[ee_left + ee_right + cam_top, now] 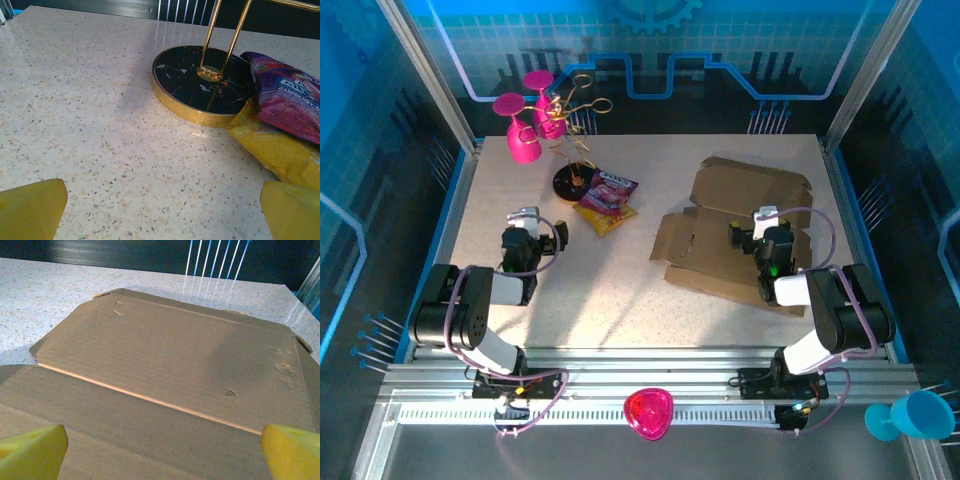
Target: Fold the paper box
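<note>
The paper box (715, 250) is a flat brown cardboard sheet with flaps, lying unfolded on the right half of the table. My right gripper (765, 217) hovers over its right-hand part, open. In the right wrist view its yellow fingertips (35, 452) stand far apart above the cardboard (170, 350), where a crease line runs across, and nothing is between them. My left gripper (524, 217) is on the left side of the table, far from the box. It is open over bare tabletop (162, 215), with nothing between its fingers.
A purple snack packet (607, 198) and a yellow one under it lie mid-table, leaning on the black, gold-rimmed base (200, 85) of a gold wire stand (570, 110). Pink glasses (525, 135) hang upside down from the stand at the back left. A pink object (648, 412) and a blue cup (910, 415) sit off the front edge.
</note>
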